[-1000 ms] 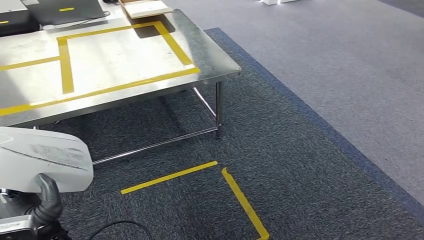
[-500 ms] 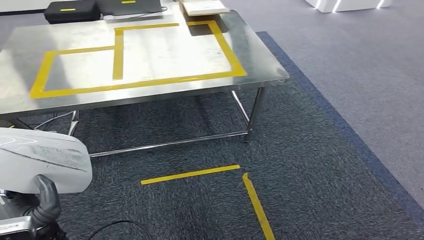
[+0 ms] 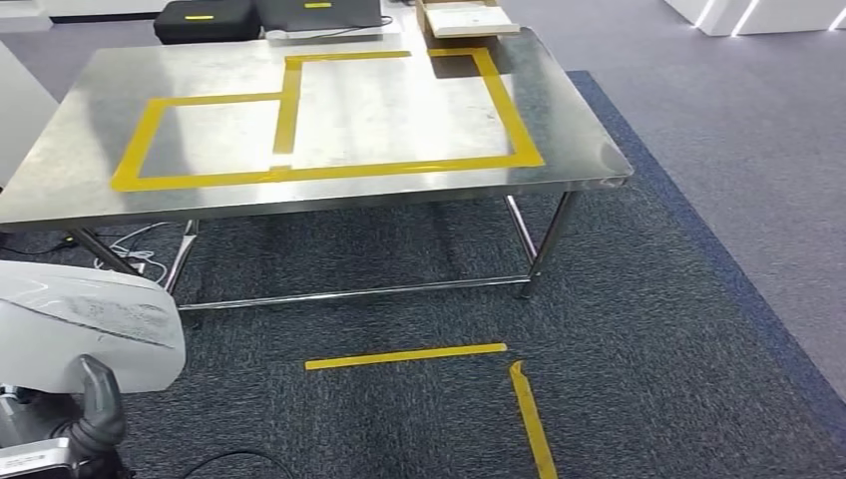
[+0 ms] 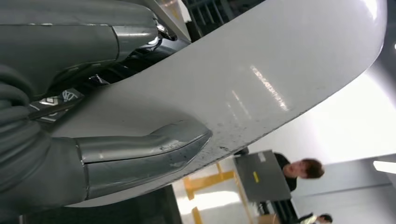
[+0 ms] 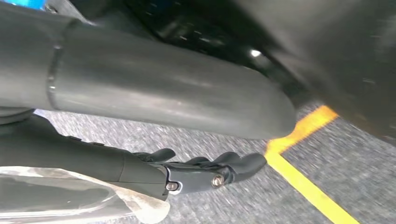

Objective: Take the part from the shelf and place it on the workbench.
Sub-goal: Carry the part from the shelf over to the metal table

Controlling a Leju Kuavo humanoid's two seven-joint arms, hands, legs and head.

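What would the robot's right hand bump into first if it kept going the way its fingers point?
Probably the grey carpet near the yellow tape; nothing else lies ahead of the right hand, though depth is unclear.

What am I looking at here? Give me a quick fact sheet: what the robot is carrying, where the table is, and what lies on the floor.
Carried: white part, gripped by left robot hand
Right robot hand: hangs over carpet, holds nothing, fingers apart
Workbench: steel, ahead, with yellow taped outline
On workbench's far edge: black case, flat box
Floor: dark carpet, yellow floor tape
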